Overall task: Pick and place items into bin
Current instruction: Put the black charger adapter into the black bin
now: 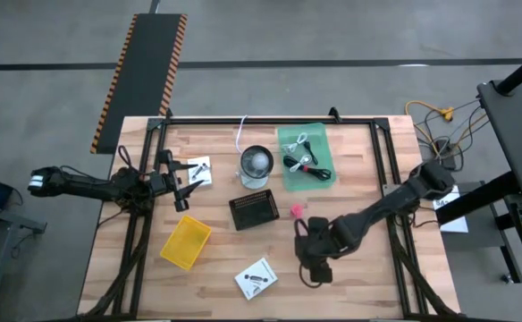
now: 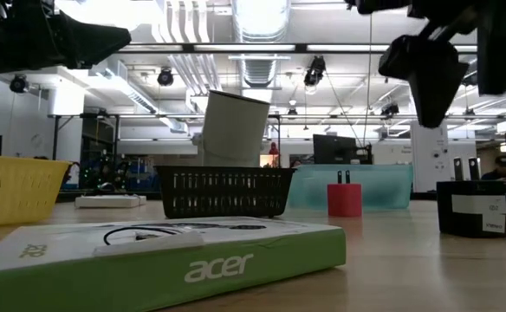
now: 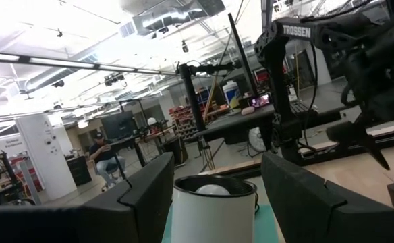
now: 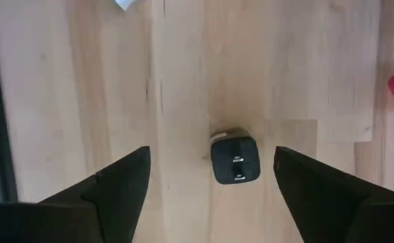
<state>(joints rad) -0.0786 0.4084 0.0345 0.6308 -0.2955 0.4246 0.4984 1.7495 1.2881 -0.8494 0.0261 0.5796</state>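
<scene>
Black charger (image 4: 235,160) on wood table (image 4: 305,67), apparently untouched; both jaws open, workshop behind

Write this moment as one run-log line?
right gripper: open above black charger | left gripper: open, facing white lamp | nothing held

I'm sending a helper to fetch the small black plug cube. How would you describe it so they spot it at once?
Start at the black mesh basket mid-table, then move toward the right arm's open hand on the bare wood. The small black plug cube sits on the wood right below that hand, between its fingers. It's got two metal prongs on its face and is black, unlike the red cube nearby.
</scene>
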